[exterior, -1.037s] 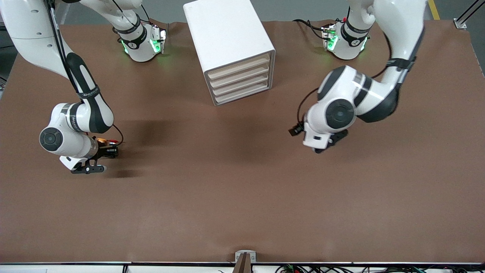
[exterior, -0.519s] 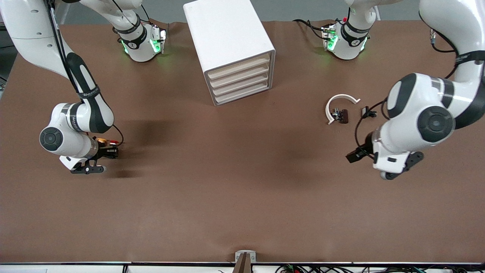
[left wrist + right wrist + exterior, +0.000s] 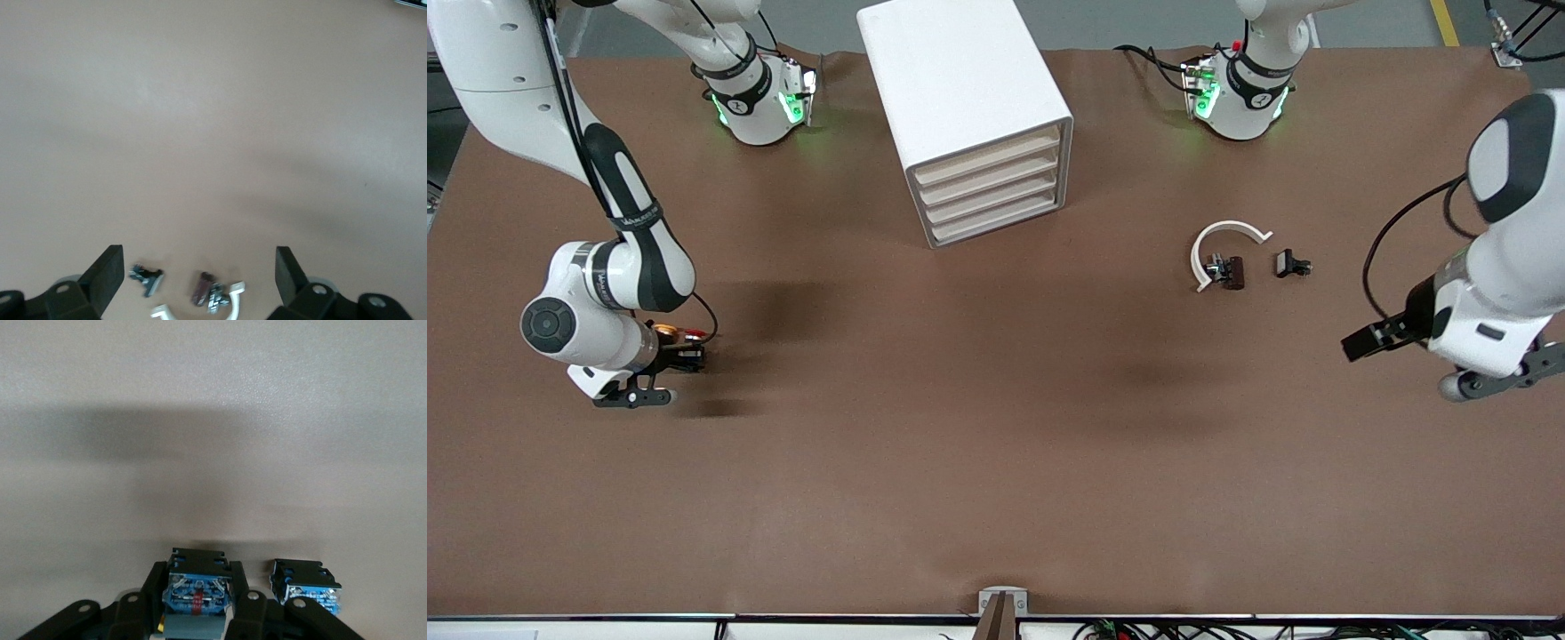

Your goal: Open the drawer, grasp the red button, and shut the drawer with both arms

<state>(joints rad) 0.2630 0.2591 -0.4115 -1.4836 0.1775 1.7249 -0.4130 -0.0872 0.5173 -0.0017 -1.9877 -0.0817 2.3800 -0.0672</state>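
Note:
The white cabinet (image 3: 969,107) stands at mid-table near the bases, and every drawer (image 3: 989,191) is shut. My right gripper (image 3: 667,351) (image 3: 198,577) sits low toward the right arm's end. It is shut on a blue-black button body (image 3: 198,593) with a yellow sliver beneath it. The front view shows that button's red cap. The orange-yellow-capped button lies right beside it, outside the fingers. Only its dark body (image 3: 305,585) shows in the right wrist view. My left gripper (image 3: 1489,384) (image 3: 198,270) is open and empty, up over the left arm's end.
A white C-shaped ring (image 3: 1223,242) (image 3: 230,297) lies toward the left arm's end. A small maroon part (image 3: 1230,272) (image 3: 202,288) lies against it, and a small dark part (image 3: 1291,264) (image 3: 148,279) lies beside it. The table's edge is close to the left gripper.
The left arm swung from mid-table out toward its own end, uncovering the white ring and the small parts. The right arm and both buttons have not moved.

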